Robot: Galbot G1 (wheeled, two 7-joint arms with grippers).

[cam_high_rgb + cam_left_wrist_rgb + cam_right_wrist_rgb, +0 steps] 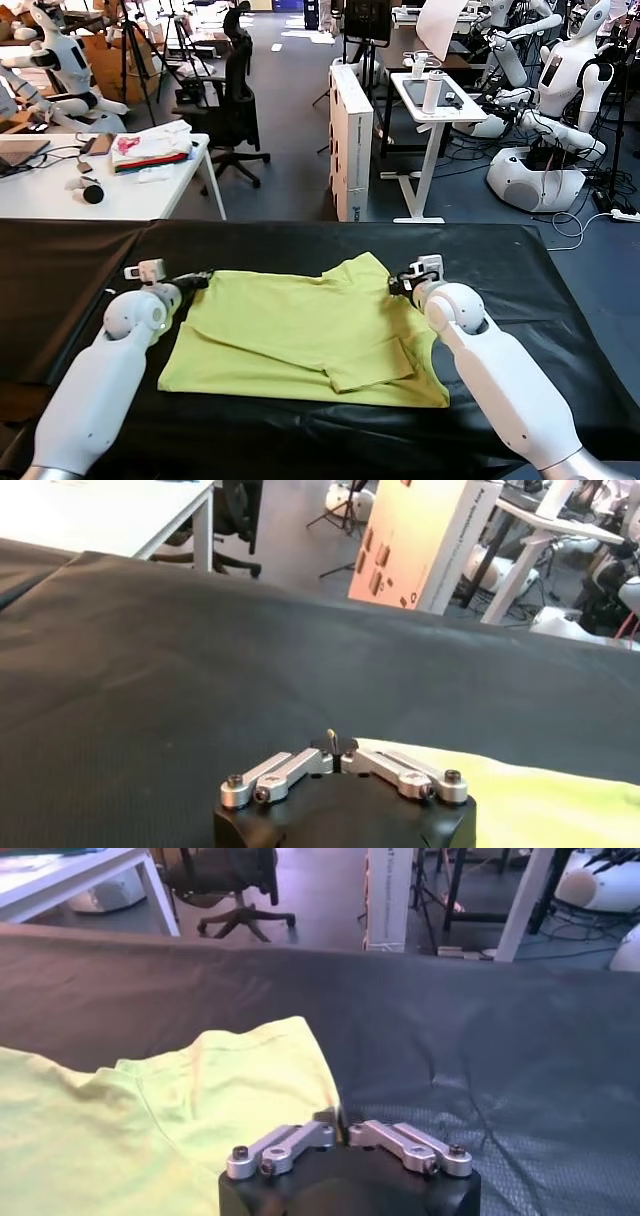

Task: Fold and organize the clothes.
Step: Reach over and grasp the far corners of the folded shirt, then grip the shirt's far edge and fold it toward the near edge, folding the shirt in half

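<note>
**Both pincers pinched on the far edge of the T-shirt**

The lime-green T-shirt lies spread on my table, which is covered in black cloth. One sleeve is folded inward over the body on my right side, and another sleeve peaks up at the far edge near my right arm.

My left pincer sits at the shirt's far left corner, low on the table. In the left wrist view its fingers are drawn together to a narrow point, with a sliver of green fabric nipped between the tips; the shirt edge runs off beside them.

My right pincer sits at the far right edge, just beside the raised sleeve. In the right wrist view its fingers are likewise closed tight, right at the hem of the shirt, with the fabric meeting the tips.

Beyond my table stand a white desk with a pile of folded garments, an office chair and a tall white box.
</note>
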